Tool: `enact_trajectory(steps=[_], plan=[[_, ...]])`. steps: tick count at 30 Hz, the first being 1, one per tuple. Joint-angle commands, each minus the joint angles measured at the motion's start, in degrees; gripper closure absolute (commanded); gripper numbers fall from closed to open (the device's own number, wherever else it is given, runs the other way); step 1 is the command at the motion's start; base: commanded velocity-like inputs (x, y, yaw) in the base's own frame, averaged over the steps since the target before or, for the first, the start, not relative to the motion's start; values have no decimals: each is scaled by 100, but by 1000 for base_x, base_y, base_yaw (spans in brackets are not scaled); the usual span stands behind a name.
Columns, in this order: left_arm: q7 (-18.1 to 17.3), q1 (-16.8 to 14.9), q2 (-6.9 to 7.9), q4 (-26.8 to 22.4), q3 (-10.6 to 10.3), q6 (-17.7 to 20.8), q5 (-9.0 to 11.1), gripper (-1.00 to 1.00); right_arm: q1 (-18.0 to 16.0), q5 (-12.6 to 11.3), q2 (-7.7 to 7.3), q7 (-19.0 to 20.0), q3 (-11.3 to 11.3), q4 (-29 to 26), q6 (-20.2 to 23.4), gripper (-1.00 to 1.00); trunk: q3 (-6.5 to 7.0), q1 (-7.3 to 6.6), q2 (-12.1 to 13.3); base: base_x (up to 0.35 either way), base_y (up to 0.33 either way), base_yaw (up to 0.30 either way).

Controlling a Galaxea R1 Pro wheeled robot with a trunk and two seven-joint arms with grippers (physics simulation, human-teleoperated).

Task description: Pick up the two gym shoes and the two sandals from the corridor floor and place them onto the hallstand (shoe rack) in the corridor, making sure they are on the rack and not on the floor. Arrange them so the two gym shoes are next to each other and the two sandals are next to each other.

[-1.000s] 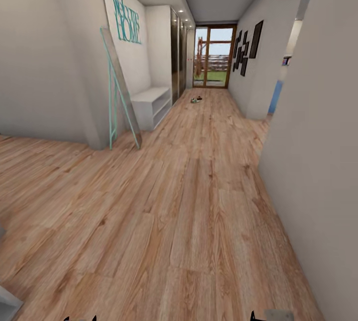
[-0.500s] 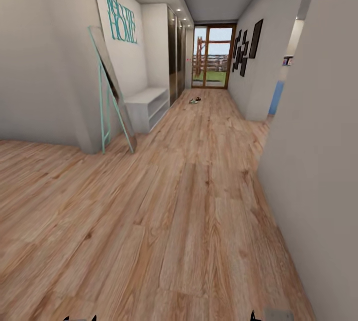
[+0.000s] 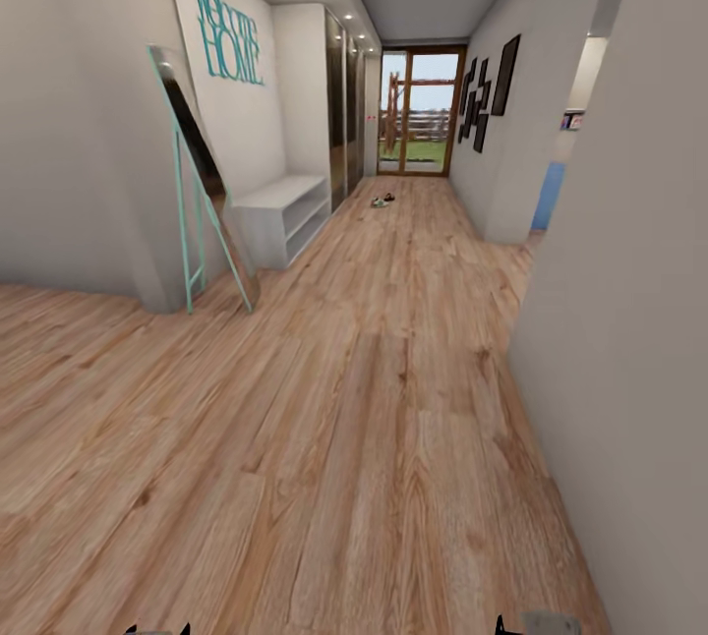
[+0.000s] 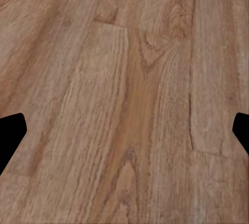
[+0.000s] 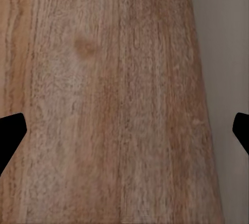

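Observation:
Far down the corridor floor [image 3: 374, 399], near the glass door, lies a small cluster of footwear [image 3: 383, 201]: a pale piece and a dark piece, too small to tell gym shoes from sandals. The hallstand is in view. My left gripper [image 4: 124, 130] hangs open over bare planks, its black fingertips [image 4: 10, 135] wide apart with nothing between them. My right gripper [image 5: 124, 130] is open too, above the floor beside a grey wall base. Dark tips of both arms peek in at the head view's lower edge.
A white low bench unit [image 3: 285, 212] stands at the left wall under teal "Welcome HOME" letters [image 3: 226, 30]. A teal-framed mirror [image 3: 202, 188] leans against the left wall corner. A grey wall [image 3: 629, 320] runs close on my right. Wardrobe doors [image 3: 344, 114] follow the bench.
The whole head view has shifted: the camera has moved forward along the corridor, so the mirror and bench now sit further left and larger. The footwear lies where it was.

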Motion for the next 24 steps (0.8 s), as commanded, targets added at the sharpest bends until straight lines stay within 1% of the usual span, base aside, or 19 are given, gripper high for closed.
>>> enact_trajectory(steps=[1,10,24], plan=[[-41,-4,-3,4,48,-13,-27,-100,-3,60,1,-16,-47,6,-14,-100,-5,2,-2,311,-140,0],[-41,-4,0,3,48,-13,-27,-100,-2,60,1,-16,-50,6,-14,-100,-5,2,-2,312,-134,0],[-41,-4,0,7,48,-13,-27,-100,-3,60,1,-16,-48,6,-14,-100,-5,2,-2,337,-15,0]])
